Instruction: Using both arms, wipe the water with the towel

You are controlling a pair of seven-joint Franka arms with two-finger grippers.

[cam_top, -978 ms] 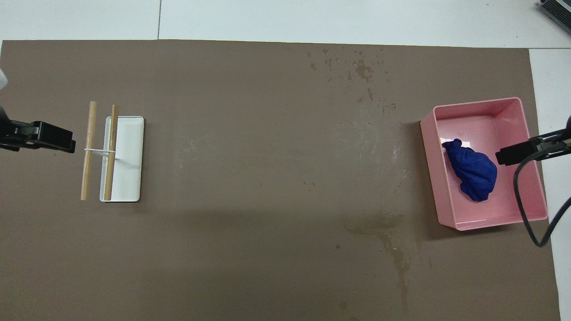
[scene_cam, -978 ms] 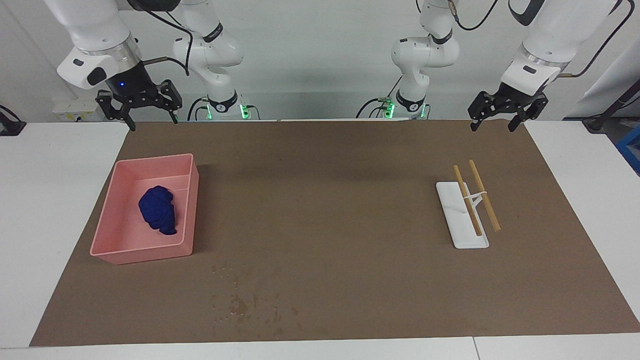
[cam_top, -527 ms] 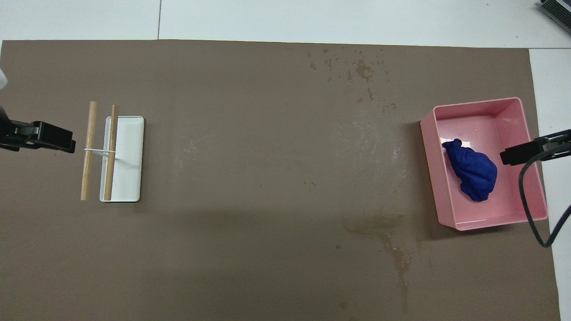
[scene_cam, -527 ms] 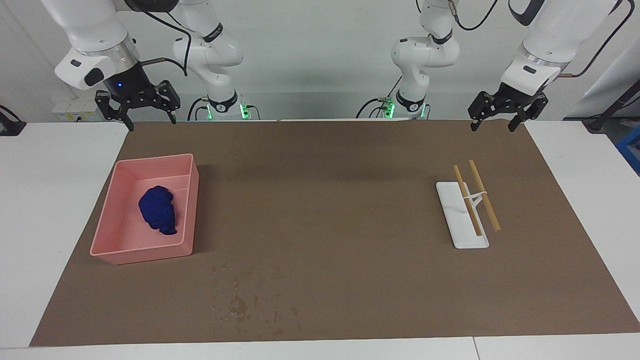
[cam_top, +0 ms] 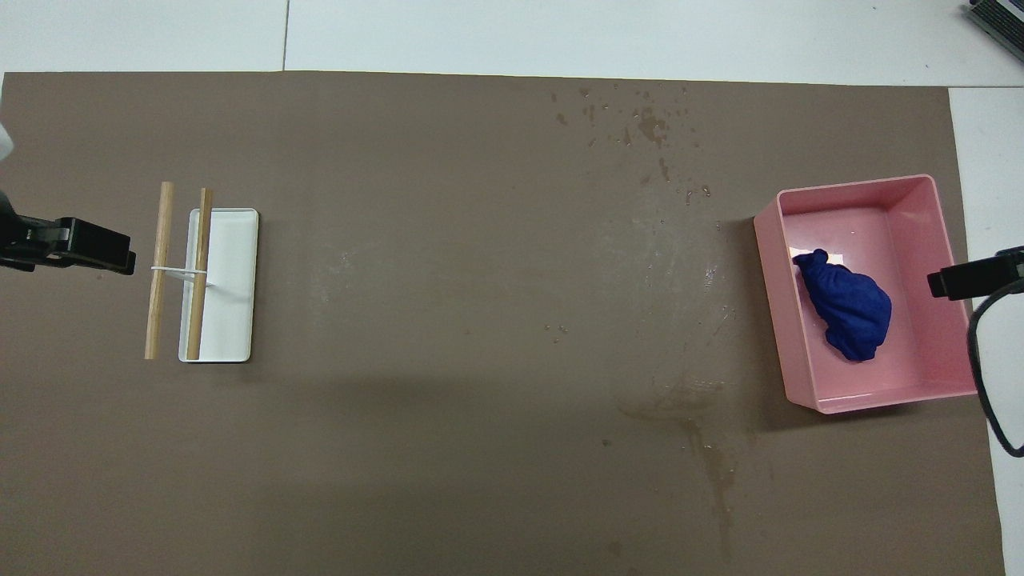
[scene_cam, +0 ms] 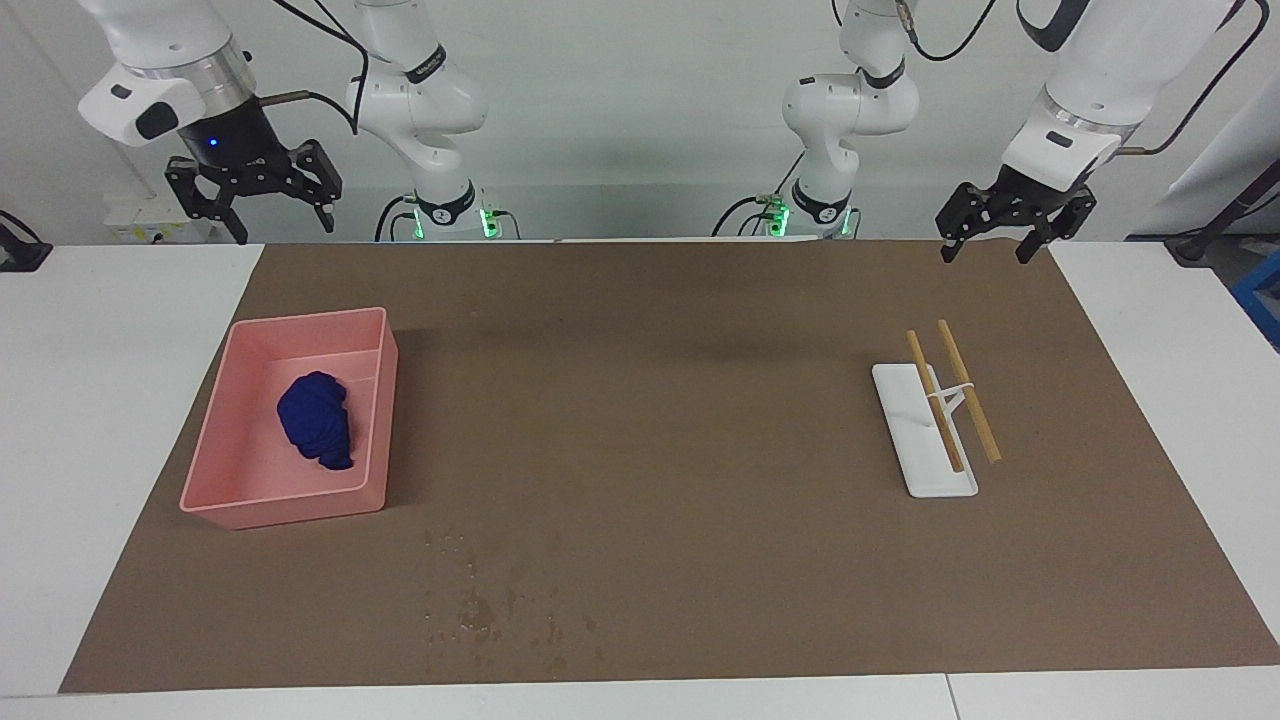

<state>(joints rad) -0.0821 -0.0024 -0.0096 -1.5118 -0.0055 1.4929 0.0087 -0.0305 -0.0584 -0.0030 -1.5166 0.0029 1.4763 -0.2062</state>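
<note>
No readable writing or labels anywhere. Towel [scene_cam: 317,432], blue, bunched, lies in the pink bin [scene_cam: 214,470] at the right arm's end of the brown mat [scene_cam: 650,450]. Right gripper [scene_cam: 254,200] raised near that bin, fingers spread wide, empty, well apart from towel. Left gripper [scene_cam: 1010,230] raised at its own end, open, empty. White tray [scene_cam: 905,395] carries two wooden sticks [scene_cam: 952,395]. Water drops [scene_cam: 490,600] on mat, farther from robots than bin.

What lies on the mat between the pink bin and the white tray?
Nothing stands between the bin and the tray: in both views that stretch of mat is bare. The water drops lie farther from the robots, off that line.
</note>
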